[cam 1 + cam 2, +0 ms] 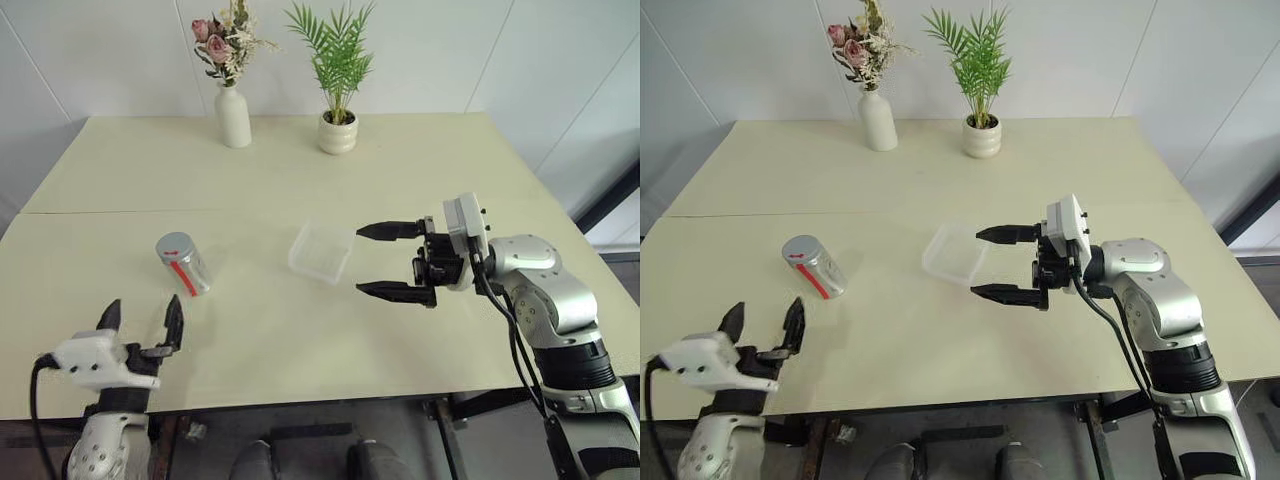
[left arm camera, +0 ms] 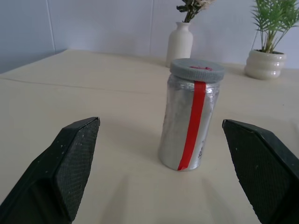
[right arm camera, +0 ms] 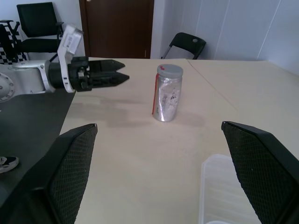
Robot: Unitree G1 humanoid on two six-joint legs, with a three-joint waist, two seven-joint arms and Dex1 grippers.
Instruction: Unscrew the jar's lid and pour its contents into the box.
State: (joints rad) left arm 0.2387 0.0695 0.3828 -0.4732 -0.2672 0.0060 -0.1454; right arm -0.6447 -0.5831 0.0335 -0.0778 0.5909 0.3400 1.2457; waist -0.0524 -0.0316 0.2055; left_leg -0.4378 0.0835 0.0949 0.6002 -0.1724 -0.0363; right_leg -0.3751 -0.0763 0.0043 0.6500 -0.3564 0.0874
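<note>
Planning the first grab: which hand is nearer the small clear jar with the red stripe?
Left hand, just short of the jar. Right hand hovers beside the clear square box.

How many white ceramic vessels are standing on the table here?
2, both near the table's far edge: the vase with flowers, and the plant pot to its right. None seems hidden.
</note>
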